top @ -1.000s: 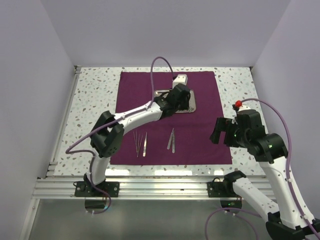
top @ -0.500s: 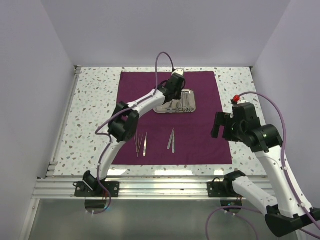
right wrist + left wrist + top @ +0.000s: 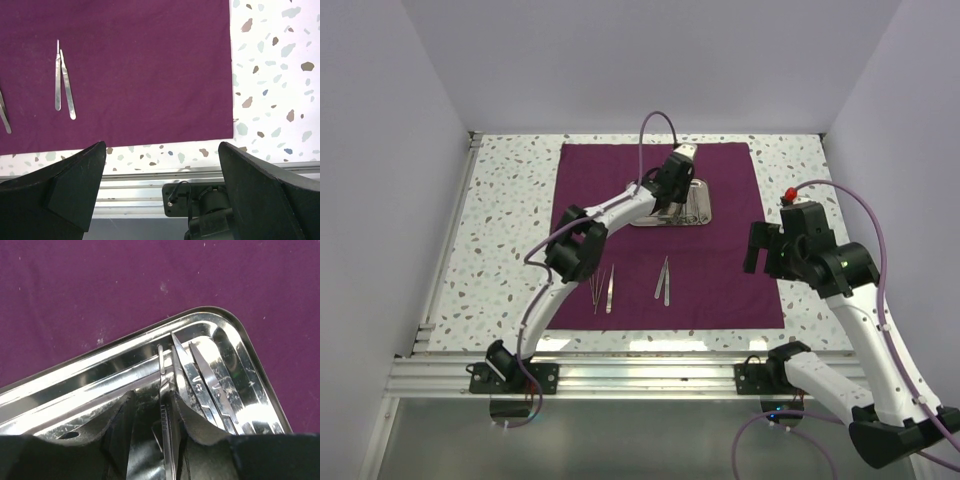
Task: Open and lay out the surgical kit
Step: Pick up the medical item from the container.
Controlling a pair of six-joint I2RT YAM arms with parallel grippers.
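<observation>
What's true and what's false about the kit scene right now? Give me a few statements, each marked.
1. The cloth lies spread flat on the table. True.
2. The right hand grips tweezers. False: it hangs wide open and empty over the cloth's right edge.
3. The tray sits on bare table beside the cloth. False: it rests on the cloth, far middle.
4. The left hand is down in the tray, a thin instrument between its fingers. True.
5. Two groups of laid-out instruments lie on the cloth's near half. True.
6. The tray is empty. False: several tray instruments lie in it.
</observation>
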